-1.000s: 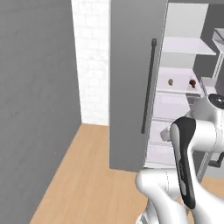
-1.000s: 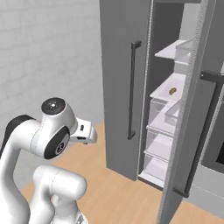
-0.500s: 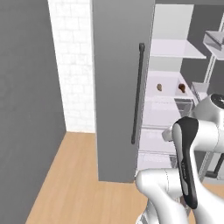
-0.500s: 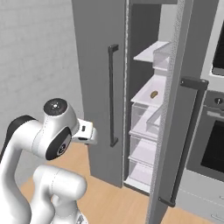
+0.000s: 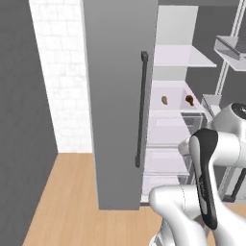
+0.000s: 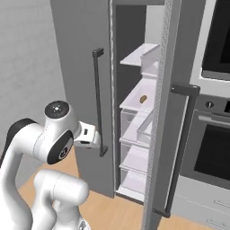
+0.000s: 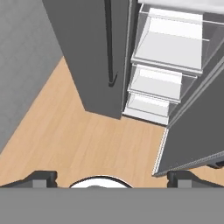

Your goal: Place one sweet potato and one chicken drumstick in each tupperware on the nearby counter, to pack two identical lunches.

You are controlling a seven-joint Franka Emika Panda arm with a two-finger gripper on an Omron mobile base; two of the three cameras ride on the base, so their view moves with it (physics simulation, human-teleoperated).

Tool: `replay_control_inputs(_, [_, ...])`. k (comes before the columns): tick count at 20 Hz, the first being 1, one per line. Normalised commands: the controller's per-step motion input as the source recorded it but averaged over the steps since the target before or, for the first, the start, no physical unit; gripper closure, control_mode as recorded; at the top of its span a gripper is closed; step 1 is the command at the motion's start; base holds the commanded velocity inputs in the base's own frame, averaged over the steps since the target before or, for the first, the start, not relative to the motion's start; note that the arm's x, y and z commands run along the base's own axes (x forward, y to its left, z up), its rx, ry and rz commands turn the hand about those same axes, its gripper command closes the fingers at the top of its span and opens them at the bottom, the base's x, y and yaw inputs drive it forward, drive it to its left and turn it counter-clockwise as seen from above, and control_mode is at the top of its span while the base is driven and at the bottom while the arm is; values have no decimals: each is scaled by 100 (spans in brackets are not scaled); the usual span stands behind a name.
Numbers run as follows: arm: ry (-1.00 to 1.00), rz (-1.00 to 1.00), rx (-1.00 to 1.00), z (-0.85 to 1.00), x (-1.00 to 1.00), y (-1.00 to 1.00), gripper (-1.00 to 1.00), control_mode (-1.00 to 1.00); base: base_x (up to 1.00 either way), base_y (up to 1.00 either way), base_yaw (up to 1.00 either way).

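Now that the base has rolled nearer the open fridge [image 5: 120, 96], a sweet potato [image 5: 164, 100] and chicken drumstick [image 5: 189, 100] sit on its middle shelf — end effector [image 7: 111, 177] spread, empty — reaching comes next

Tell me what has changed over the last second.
The base has driven, so both base views shifted: the open fridge now sits more centred and closer. Nothing in it moved: the sweet potato and chicken drumstick lie on the same shelf. The gripper stays open and empty.
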Motion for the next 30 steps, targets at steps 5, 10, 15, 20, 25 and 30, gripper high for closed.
replay_control_inputs(5, [0,0,0,0,0,0,-100,100,24,0,-33])
replay_control_inputs(10, [0,0,0,0,0,0,-100,100,22,15,-37])
replay_control_inputs(15, [0,0,0,0,0,0,-100,100,45,38,-27])
replay_control_inputs(20, [0,0,0,0,0,0,-100,100,63,50,-9])
replay_control_inputs(25, [0,0,0,0,0,0,-100,100,47,7,-2])
replay_control_inputs(30, [0,0,0,0,0,0,-100,100,43,-1,0])
